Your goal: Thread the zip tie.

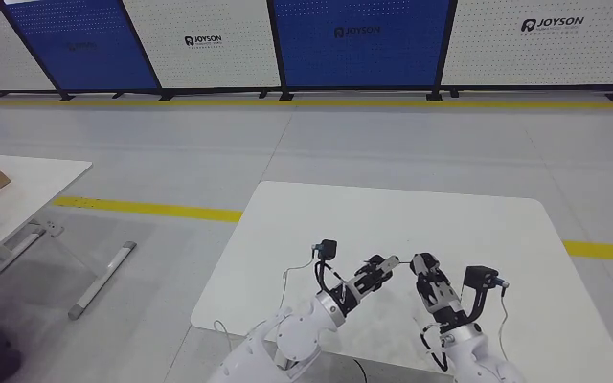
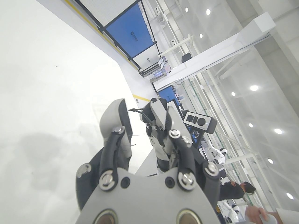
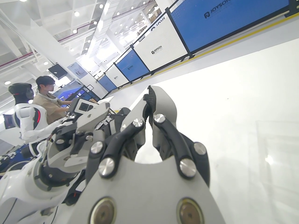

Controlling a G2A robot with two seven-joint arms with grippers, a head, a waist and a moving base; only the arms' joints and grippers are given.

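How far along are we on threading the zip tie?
Done: the zip tie is off the table, pinched in the shut right gripper. In hand: the left gripper is open, facing it close by, gripping nothing. Left: no closed loop shows, so the threading itself looks not yet done.

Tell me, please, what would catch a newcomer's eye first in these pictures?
First the two grippers, almost tip to tip over the near part of the white table: the left gripper is open and the right gripper is shut. A thin black zip tie sticks out of the right gripper, toward the gap of the left one.
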